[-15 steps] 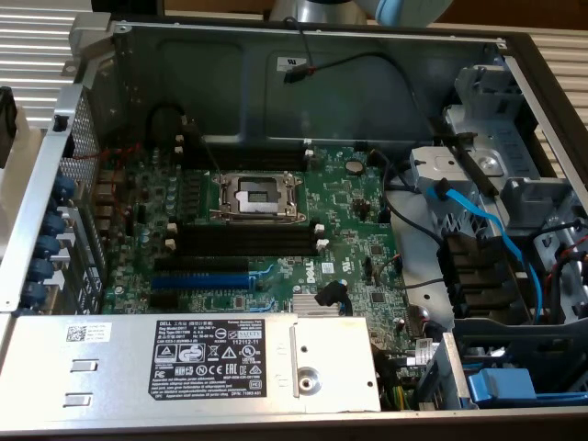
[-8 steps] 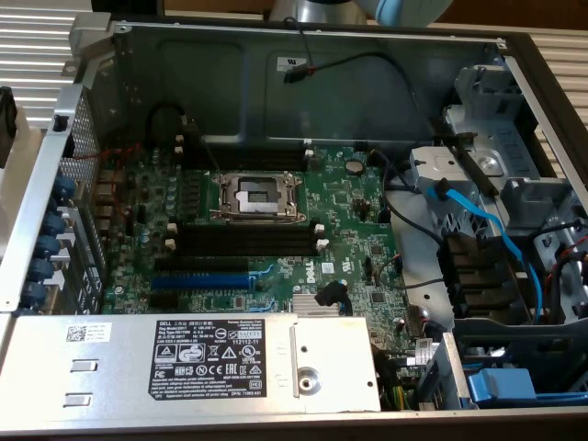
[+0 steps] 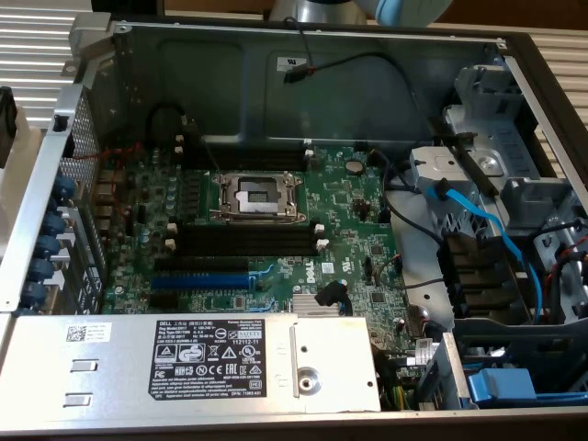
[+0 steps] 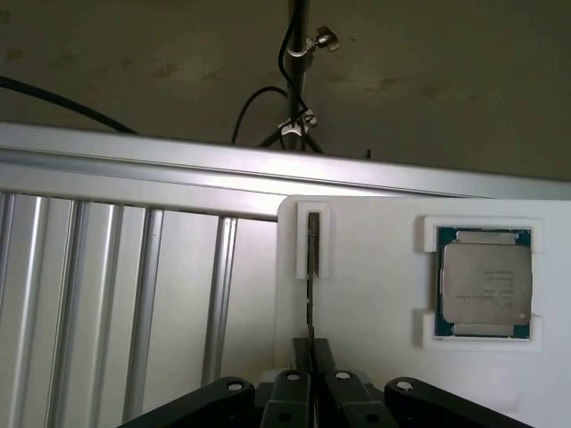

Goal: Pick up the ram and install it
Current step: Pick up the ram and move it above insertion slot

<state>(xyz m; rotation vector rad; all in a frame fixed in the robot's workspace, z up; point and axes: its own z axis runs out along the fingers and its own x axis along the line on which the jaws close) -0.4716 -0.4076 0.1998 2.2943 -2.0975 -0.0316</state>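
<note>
In the wrist view the ram shows edge-on as a thin dark stick standing in a slot of a white holder. My gripper sits over the stick's near end. Its two black fingers are pressed against either side of the stick, shut on it. The ram's far end still rests in the holder's raised slot bracket. In the exterior view the open computer case shows the green motherboard with its empty black memory slots below the CPU socket.
A processor chip lies in a recess of the white holder beside the ram. A ribbed aluminium surface adjoins the holder. In the case are a blue slot, the power supply, blue cables and drive bays.
</note>
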